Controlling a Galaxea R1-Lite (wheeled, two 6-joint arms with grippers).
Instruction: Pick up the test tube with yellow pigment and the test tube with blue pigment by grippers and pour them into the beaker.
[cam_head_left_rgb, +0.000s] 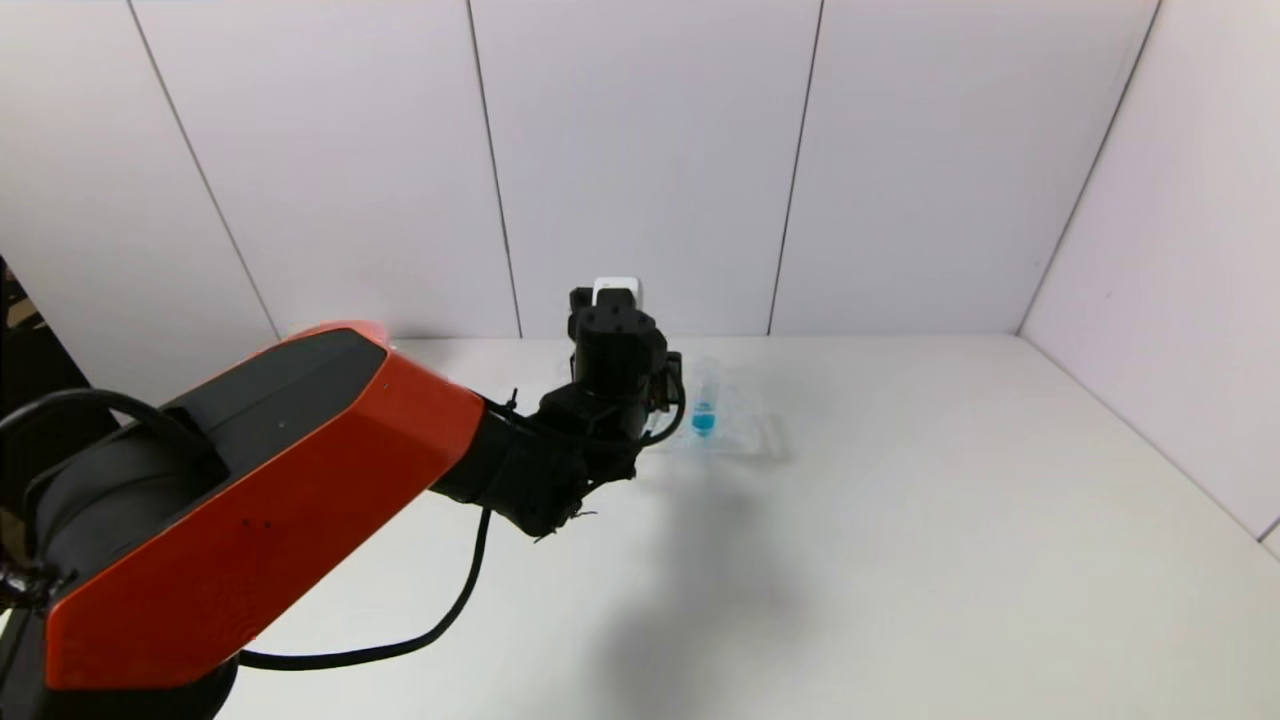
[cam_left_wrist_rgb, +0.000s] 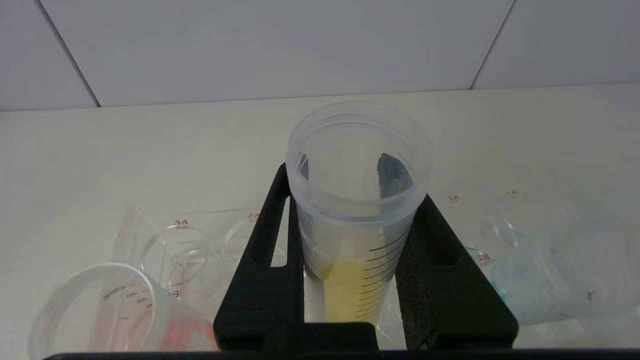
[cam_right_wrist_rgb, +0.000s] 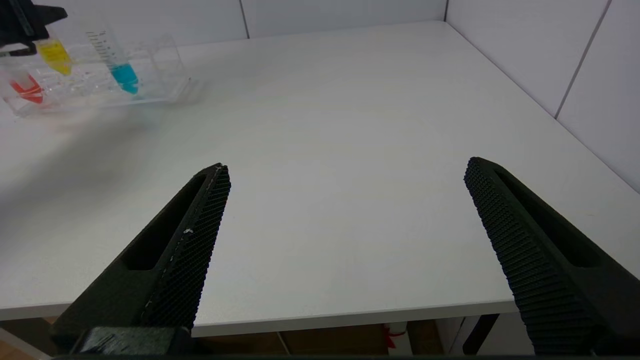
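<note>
Yellow tube is held upright between the closed fingers of the left gripper, clamped around its upper body, with the yellow liquid sitting low in its tapered bottom. It is placed over the clear rack, which serves as the landmark here; whether its tip has cleared the rack's holes cannot be told. The blue tube is left standing in the rack, on the side toward the right arm, and a red-orange tube stands at the rack's other end.

For the step in hand, the tube should be lifted straight up and kept vertical until it is well clear of the rack, so that nothing is spilled or dragged. The grip should be kept firm but not tightened on the thin wall.

The clamp on the tube is shown best in the left wrist view, along with the clear rimmed top of the red-orange tube in the rack. In the head view the yellow tube is hidden behind the arm, and only the blue one is seen. The right gripper is shown only by its own camera, spread wide, empty, and well apart from the rack over the table.
</note>
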